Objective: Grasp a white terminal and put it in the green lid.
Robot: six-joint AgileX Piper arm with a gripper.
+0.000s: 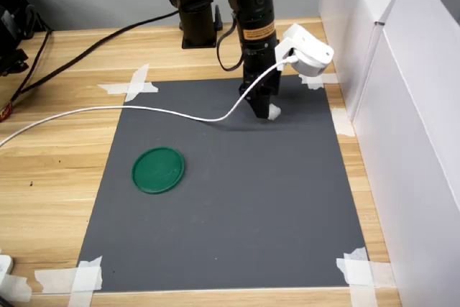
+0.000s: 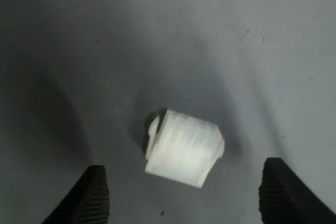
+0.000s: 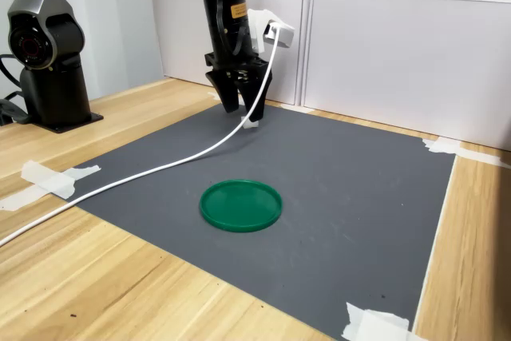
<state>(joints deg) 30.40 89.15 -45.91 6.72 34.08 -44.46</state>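
Observation:
The white terminal, a small blocky plastic piece, lies on the dark grey mat near the mat's far edge. My gripper is lowered over it and stands open, one black ribbed finger on each side and clear gaps to the piece. In both exterior views the terminal shows just at the tips of the gripper. The green lid, a flat round disc, lies apart on the mat toward the first exterior view's left, with nothing in it.
A white cable trails from the wrist camera across the mat to the first exterior view's left. White panels wall the first exterior view's right side. Tape strips hold the mat corners. A black arm base stands at the second exterior view's left.

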